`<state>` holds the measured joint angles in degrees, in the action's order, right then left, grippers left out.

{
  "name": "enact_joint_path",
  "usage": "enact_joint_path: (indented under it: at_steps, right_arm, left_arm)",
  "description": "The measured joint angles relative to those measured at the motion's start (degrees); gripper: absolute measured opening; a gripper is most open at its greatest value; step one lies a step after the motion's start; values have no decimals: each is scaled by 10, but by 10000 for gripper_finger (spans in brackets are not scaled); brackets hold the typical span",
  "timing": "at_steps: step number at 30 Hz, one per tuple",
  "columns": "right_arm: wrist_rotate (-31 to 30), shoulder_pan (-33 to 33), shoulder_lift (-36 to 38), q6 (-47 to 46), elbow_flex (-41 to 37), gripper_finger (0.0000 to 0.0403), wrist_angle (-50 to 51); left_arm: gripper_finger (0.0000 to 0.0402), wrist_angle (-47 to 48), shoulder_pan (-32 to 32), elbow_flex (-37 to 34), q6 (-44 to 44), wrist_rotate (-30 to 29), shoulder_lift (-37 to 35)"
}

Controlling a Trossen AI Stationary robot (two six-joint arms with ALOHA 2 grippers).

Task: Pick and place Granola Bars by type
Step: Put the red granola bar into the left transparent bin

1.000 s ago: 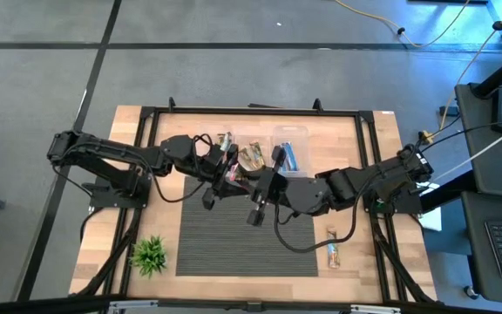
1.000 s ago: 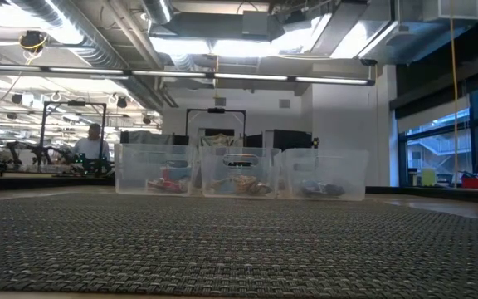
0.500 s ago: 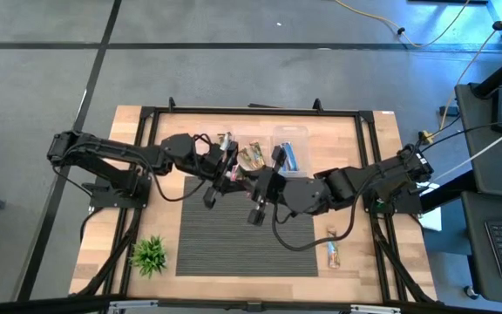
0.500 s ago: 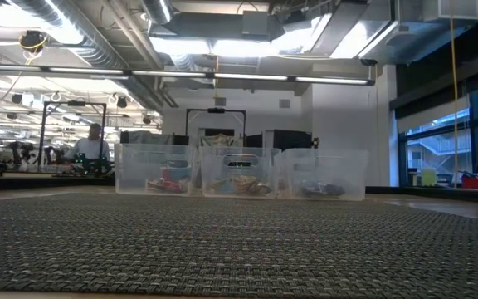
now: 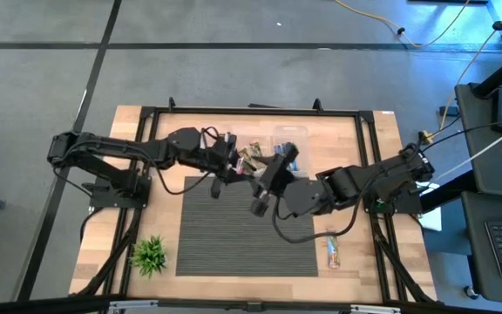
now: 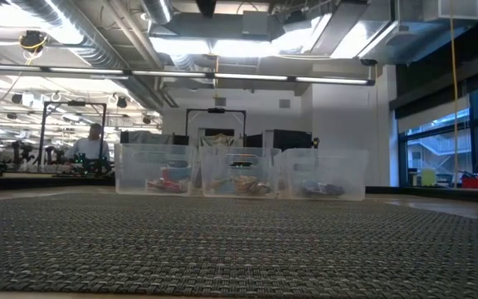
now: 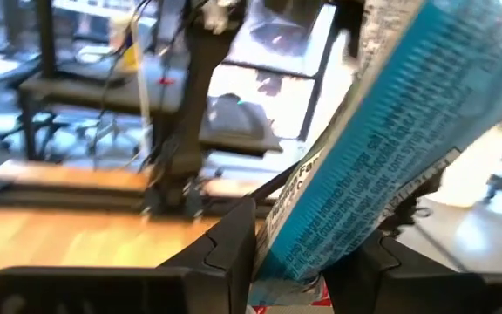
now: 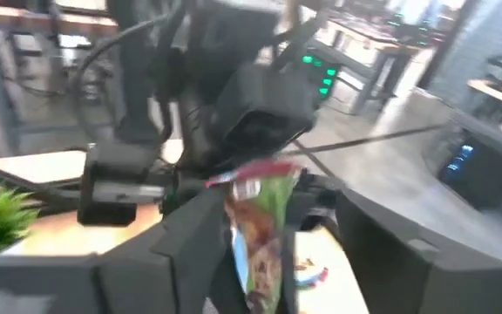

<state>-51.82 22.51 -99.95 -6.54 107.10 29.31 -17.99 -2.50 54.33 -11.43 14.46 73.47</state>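
Observation:
My left gripper [image 5: 232, 164] and my right gripper [image 5: 274, 168] meet above the mat's far edge, just before three clear bins. The left gripper [image 7: 308, 253] is shut on a blue granola bar with white print [image 7: 382, 131]. The right gripper [image 8: 277, 209] is open. A green-and-brown wrapped bar [image 8: 255, 240] stands upright between its fingers, with the left arm's gripper [image 8: 251, 105] right behind it. Whether this is the same bar, I cannot tell. The bins [image 6: 241, 170] hold more bars, sorted by colour. My left gripper pinches the blue bar's lower end [image 7: 299, 240] between its two fingers. The bar sticks out past the fingertips, tilted, and is lifted clear of the table. My right gripper: whether a finger [image 8: 190, 244] touches the green-and-brown bar, I cannot tell.
A dark ribbed mat [image 5: 234, 235] covers the table's middle. One loose bar lies near the right edge. A small green plant [image 5: 149, 255] stands at the near left. A black frame [image 5: 146, 113] runs round the table. A person [image 6: 94, 141] shows far behind.
Both grippers have gone a little toward the table's far edge and the bins, the left one slightly more than the right, and they stay close together. The left arm has stretched out toward the right.

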Motion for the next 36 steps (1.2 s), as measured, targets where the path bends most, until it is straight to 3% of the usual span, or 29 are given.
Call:
enact_joint_path:
  at_steps: [4,7,10,16,19,24,29,36]
  right_arm:
    - [-30,7,7,-51,22,248,66]
    - [-23,12,7,-142,47,257,172]
    - [19,13,8,-281,51,259,290]
    - [135,13,-12,-570,51,260,551]
    - [177,19,-29,-661,48,260,611]
    - [223,31,-30,-670,3,260,569]
    - [285,41,-30,-725,-51,260,578]
    - [368,44,-30,-772,-130,260,495]
  left_arm:
    - [107,60,-23,0,-1,-32,0]
    - [107,111,-43,0,-13,-70,0]
    - [106,172,-62,0,-16,-146,0]
    - [105,320,-95,-1,-92,-352,0]
    - [103,394,-116,-1,-147,-403,0]
    - [102,460,-158,-1,-227,-369,13]
    - [102,449,-180,-1,-241,-325,52]
    - [102,451,-180,-1,-274,-292,116]
